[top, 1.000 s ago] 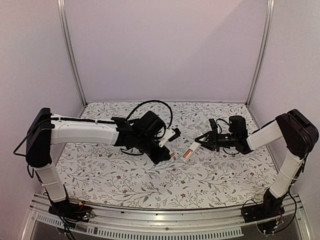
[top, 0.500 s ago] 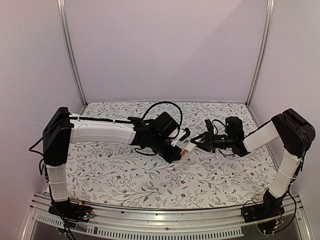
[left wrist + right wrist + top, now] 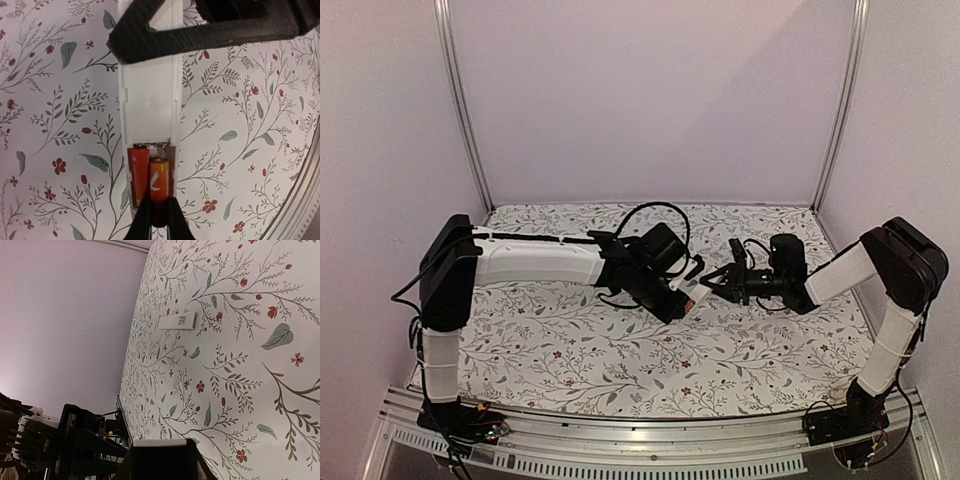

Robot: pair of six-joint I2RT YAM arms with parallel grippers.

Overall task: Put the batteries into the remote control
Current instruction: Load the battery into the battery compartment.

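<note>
Remote control point(image 3: 150, 100), compartment point(image 3: 165, 148) open, clamped in right gripper point(image 3: 710, 284). First battery point(image 3: 139, 172) seated; second battery point(image 3: 159, 182) beside it, pinched by left gripper point(image 3: 159, 220).

The remote control point(image 3: 149, 105) hides its top under a dark bar point(image 3: 210, 32); the left gripper's fingers cover its bottom.

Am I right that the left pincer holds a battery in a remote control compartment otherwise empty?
No: the left wrist view shows a second battery already lying in the remote control beside the held battery in the left pincer.
</note>
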